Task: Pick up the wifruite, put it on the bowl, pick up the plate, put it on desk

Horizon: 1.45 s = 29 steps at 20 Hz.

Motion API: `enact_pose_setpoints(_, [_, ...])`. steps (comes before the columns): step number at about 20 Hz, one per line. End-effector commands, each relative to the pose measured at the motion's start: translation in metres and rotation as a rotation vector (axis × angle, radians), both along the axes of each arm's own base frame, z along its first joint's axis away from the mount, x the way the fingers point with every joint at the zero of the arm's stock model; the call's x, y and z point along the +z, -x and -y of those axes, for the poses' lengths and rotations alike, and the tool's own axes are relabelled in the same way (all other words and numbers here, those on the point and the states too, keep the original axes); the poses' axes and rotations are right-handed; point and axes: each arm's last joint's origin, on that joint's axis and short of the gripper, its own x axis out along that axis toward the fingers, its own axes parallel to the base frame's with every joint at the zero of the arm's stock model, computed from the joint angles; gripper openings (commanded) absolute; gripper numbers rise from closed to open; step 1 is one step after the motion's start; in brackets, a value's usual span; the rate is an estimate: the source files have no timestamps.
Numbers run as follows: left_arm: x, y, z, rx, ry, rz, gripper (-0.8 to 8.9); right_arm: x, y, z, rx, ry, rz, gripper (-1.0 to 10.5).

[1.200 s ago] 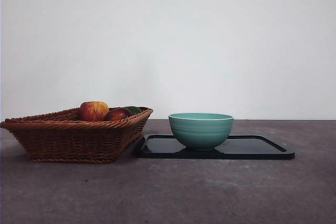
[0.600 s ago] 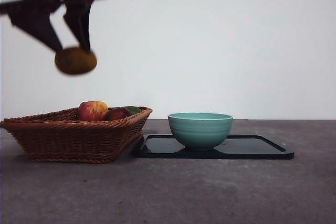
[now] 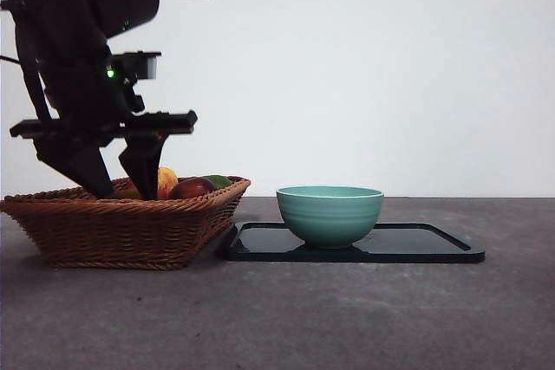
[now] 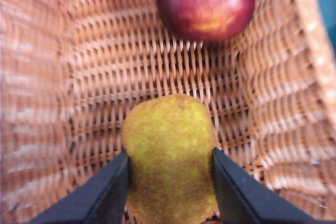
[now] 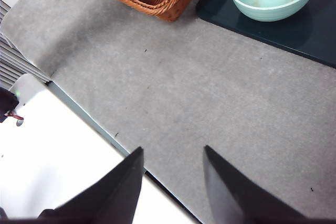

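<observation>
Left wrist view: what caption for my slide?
Left gripper clamps the fuzzy wifruite inside the wicker basket, near a red fruit.

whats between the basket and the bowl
Nothing stands there: in the front view only the tray's bare near end separates the basket from the bowl.

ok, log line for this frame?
left gripper: shut on wifruite, low in basket | right gripper: open, waiting above desk | bowl: empty, on tray

Basket [image 3: 121,230] left of tray [image 3: 434,249]; bowl [image 3: 329,214] on tray.
</observation>
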Motion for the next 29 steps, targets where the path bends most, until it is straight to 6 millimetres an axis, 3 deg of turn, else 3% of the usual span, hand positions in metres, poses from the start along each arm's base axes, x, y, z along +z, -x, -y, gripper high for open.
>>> enact_pose_setpoints(1, [-0.009, -0.005, 0.004, -0.009, -0.015, -0.010, 1.55, 0.003, 0.000, -0.001, 0.007, -0.006, 0.018, 1.8])
enact_pose_setpoints(4, [-0.016, -0.008, 0.005, -0.009, -0.023, -0.027, 1.70, 0.003, 0.000, -0.001, 0.005, -0.007, 0.016, 1.8])
enact_pose_setpoints(8, [-0.017, -0.008, 0.005, -0.009, -0.025, -0.031, 3.22, 0.003, 0.000, -0.001, 0.005, -0.007, 0.017, 1.8])
enact_pose_setpoints(13, [-0.013, -0.007, 0.005, -0.009, -0.020, -0.020, 3.24, 0.003, 0.000, -0.001, 0.005, -0.008, 0.016, 1.8])
enact_pose_setpoints(15, [-0.007, -0.005, 0.004, -0.009, -0.011, -0.002, 3.67, 0.003, 0.000, -0.001, 0.005, -0.008, 0.016, 1.8])
enact_pose_setpoints(23, [0.050, 0.019, -0.008, -0.014, 0.065, 0.144, 3.77, 0.003, 0.000, -0.001, 0.005, -0.008, 0.016, 1.8])
enact_pose_setpoints(29, [0.103, 0.065, -0.024, -0.181, 0.235, 0.200, 3.76, 0.003, 0.000, -0.001, 0.002, -0.006, 0.018, 1.8])
